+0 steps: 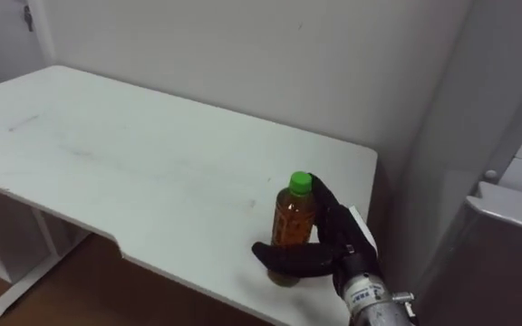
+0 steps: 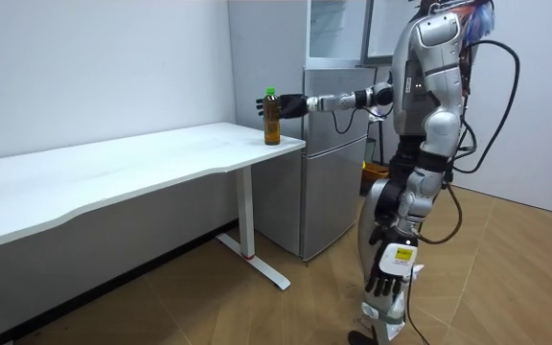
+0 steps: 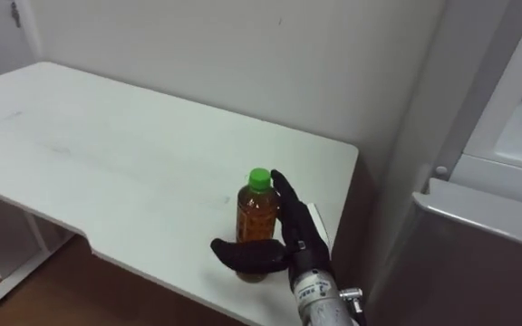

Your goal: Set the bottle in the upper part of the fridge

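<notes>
We see the robot's right hand cupping the bottle, an amber drink with a green cap. The thumb crosses the bottle's lower front and the fingers rise along its right side to cap height. Under the fingers, the bottle stands on the white table, near its corner. Beyond the backs of the fingers stands the fridge, its upper door apparently open. The left hand hangs at the robot's side, loosely open. We judge the grasp not yet made, with lifting, carrying and placing left to do.

One bottle, one table, one fridge.
</notes>
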